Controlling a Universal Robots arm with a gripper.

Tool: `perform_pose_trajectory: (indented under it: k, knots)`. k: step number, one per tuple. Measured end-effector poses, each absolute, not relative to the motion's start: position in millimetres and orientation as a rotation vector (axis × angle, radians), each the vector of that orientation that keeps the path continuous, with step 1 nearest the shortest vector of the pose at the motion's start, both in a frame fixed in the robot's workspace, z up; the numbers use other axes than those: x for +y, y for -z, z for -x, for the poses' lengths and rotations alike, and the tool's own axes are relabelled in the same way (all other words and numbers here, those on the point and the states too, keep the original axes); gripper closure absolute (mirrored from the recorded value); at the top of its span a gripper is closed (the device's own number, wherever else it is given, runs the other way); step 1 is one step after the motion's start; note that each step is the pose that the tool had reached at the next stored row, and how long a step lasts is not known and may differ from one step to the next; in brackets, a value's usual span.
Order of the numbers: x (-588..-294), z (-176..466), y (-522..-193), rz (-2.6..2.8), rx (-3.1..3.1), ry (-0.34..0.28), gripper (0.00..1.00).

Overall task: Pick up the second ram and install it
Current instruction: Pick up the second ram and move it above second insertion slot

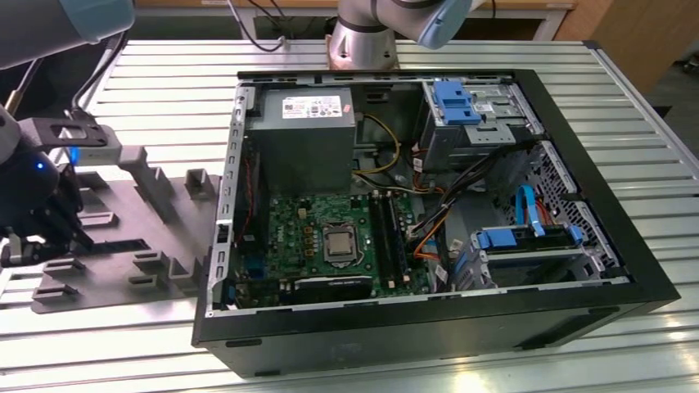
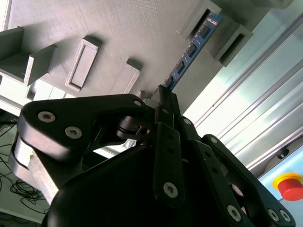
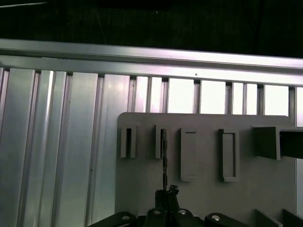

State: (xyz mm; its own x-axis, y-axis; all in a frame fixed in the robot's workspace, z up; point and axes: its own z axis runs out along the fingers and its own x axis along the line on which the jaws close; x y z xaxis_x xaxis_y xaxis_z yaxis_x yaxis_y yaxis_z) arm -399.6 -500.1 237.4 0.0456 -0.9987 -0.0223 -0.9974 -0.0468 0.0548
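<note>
The second ram (image 2: 189,54) is a narrow stick with a row of chips, and its far end sits between two raised blocks of the light grey tray (image 2: 118,33). My gripper (image 2: 163,97) is shut on the stick's near end. In the first wrist view the ram (image 3: 164,161) shows edge-on, running from the gripper (image 3: 166,195) to a slot in the tray (image 3: 142,189). In the exterior view the gripper (image 1: 38,241) hangs low over the tray (image 1: 142,246) at the exterior view's left, beside the open computer case (image 1: 437,327).
The case lies on a ribbed metal table (image 1: 164,82). Inside it are a green motherboard (image 1: 317,217) with long black slots (image 1: 388,233), a grey power supply (image 1: 300,139) and blue drive bays (image 1: 464,102). A red button (image 2: 289,185) sits beyond the table rails.
</note>
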Motion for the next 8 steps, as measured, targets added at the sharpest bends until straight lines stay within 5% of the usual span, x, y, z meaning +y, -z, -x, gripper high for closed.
perform_pose_trajectory:
  k: [8]
  knots:
    - [-500.2, 399.6, -243.9, -2.254, -2.152, 0.085, 0.88]
